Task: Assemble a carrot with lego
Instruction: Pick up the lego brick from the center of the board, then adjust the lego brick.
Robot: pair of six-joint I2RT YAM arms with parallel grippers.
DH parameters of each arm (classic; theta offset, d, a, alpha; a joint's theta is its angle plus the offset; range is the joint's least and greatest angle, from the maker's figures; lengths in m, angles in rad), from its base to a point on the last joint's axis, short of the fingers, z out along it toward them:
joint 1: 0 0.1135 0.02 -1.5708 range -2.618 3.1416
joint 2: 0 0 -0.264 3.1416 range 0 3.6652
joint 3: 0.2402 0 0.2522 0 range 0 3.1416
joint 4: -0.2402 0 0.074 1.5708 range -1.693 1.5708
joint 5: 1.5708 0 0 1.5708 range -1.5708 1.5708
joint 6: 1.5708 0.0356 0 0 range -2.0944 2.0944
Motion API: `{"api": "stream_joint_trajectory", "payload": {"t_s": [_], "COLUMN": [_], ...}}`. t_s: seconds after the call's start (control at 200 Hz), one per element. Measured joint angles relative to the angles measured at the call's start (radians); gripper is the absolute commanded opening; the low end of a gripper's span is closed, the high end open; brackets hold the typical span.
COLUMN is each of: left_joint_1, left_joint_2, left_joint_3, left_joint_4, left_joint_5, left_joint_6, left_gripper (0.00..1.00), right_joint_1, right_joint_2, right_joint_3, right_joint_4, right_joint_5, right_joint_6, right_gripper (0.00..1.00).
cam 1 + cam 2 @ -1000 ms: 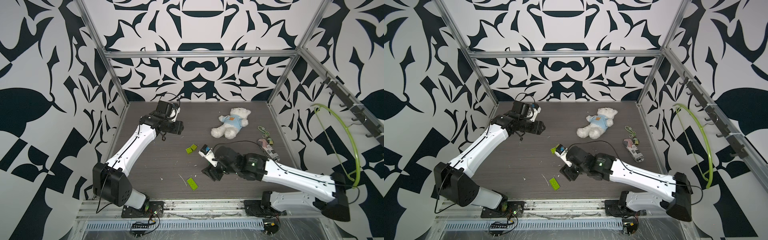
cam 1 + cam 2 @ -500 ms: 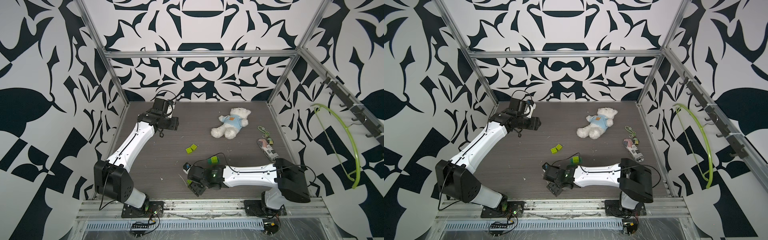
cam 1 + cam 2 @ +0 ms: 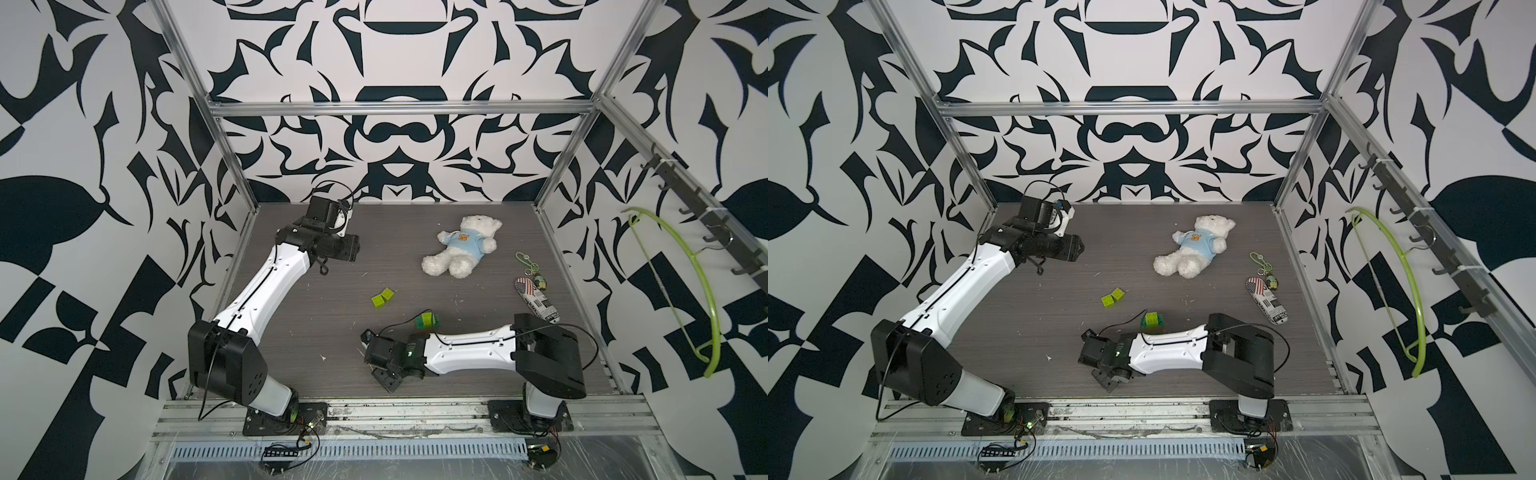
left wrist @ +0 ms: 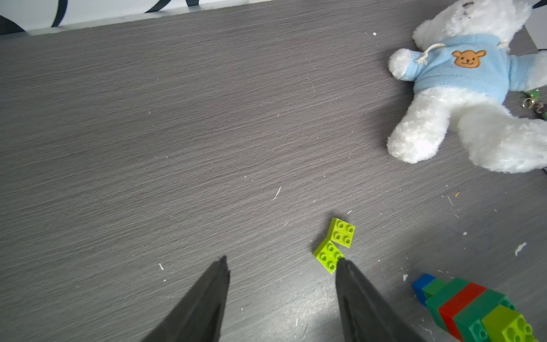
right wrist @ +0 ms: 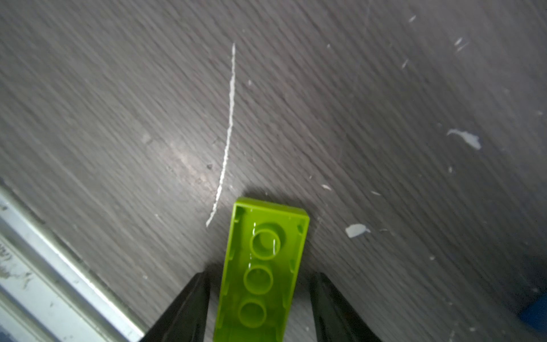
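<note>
On the bench (image 3: 307, 320), your right gripper (image 5: 260, 275) straddles a lime brick (image 5: 266, 245), near the front edge, jaws apart, not yet pinching; hollow-up, it may skid or tip. Left gripper (image 4: 281, 260) gapes empty, far left. The carrot (image 3: 426, 322) lies beside your right forearm (image 3: 465, 345): a swing could knock it.

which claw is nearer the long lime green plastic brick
Right. The right claw straddles the long lime-green plastic brick, a finger on either side; the left claw hangs far across the table.
</note>
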Motion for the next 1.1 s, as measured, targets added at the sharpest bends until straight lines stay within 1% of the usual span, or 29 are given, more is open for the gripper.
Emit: {"api": "stream_joint_trajectory", "payload": {"t_s": [0.21, 0.305, 0.355, 0.415, 0.485, 0.55, 0.625, 0.7, 0.79, 0.87, 0.98, 1.04, 1.055, 1.1], "left_joint_1": [0.000, 0.000, 0.000, 0.000, 0.002, 0.010, 0.029, 0.049, 0.061, 0.060, 0.052, 0.042, 0.039, 0.027], "left_joint_2": [0.000, -0.002, -0.007, -0.023, -0.056, -0.107, -0.174, -0.246, -0.302, -0.330, -0.344, -0.343, -0.343, -0.344], "left_joint_3": [0.000, -0.006, -0.018, -0.047, -0.095, -0.155, -0.227, -0.290, -0.339, -0.382, -0.435, -0.440, -0.440, -0.439], "left_joint_4": [0.000, 0.004, 0.009, 0.023, 0.049, 0.089, 0.159, 0.254, 0.409, 0.583, 0.813, 0.892, 0.908, 0.952], "left_joint_5": [0.015, 0.027, 0.033, 0.047, 0.076, 0.136, 0.237, 0.360, 0.502, 0.611, 0.724, 0.763, 0.771, 0.791], "left_joint_6": [-0.001, -0.004, -0.008, -0.021, -0.038, -0.061, -0.108, -0.184, -0.301, -0.425, -0.595, -0.652, -0.664, -0.686], "left_gripper": [0.64, 0.65, 0.68, 0.74, 0.80, 0.82, 0.82, 0.83, 0.83, 0.84, 0.84, 0.84, 0.88, 0.90], "right_joint_1": [0.000, -0.004, -0.009, -0.019, -0.050, -0.112, -0.222, -0.341, -0.458, -0.543, -0.632, -0.658, -0.661, -0.665], "right_joint_2": [0.000, -0.004, -0.011, -0.037, -0.114, -0.230, -0.398, -0.542, -0.653, -0.697, -0.699, -0.689, -0.687, -0.678], "right_joint_3": [0.000, 0.000, -0.002, -0.014, -0.050, -0.099, -0.151, -0.167, -0.166, -0.166, -0.167, -0.167, -0.167, -0.167], "right_joint_4": [0.000, 0.003, 0.004, 0.013, 0.032, 0.067, 0.125, 0.183, 0.275, 0.359, 0.485, 0.553, 0.568, 0.620], "right_joint_5": [0.019, 0.023, 0.024, 0.024, 0.013, -0.019, -0.082, -0.139, -0.218, -0.307, -0.422, -0.470, -0.480, -0.514], "right_joint_6": [0.002, -0.003, -0.007, -0.012, -0.027, -0.035, -0.042, -0.045, -0.040, -0.016, 0.045, 0.082, 0.087, 0.113], "right_gripper": [0.33, 0.27, 0.25, 0.24, 0.24, 0.24, 0.24, 0.24, 0.24, 0.24, 0.24, 0.24, 0.24, 0.24]}}
